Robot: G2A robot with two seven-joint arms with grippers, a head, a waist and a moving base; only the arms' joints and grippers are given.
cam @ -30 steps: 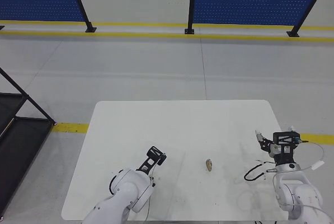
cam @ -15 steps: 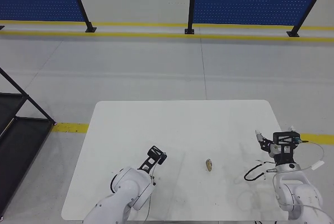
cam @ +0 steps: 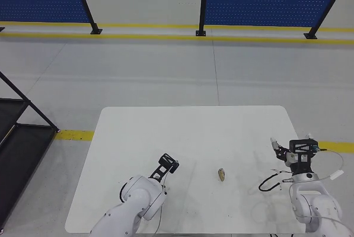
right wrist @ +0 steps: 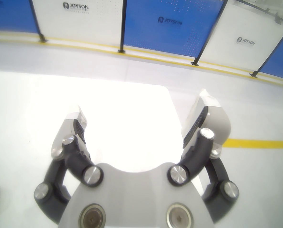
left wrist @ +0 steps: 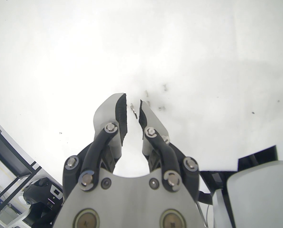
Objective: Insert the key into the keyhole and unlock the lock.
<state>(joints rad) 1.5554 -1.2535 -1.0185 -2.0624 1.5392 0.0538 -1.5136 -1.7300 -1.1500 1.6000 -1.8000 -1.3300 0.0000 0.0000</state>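
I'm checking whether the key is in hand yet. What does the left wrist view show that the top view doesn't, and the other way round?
Left wrist view adds: a small metal key between the tips of the left gripper, jaws slightly apart, with a gap visible beside the key. Top view adds: the brass-coloured lock lying on the table apart from both arms, and the right gripper near the table's edge on the robot's right. Shared: the white table and the left gripper.
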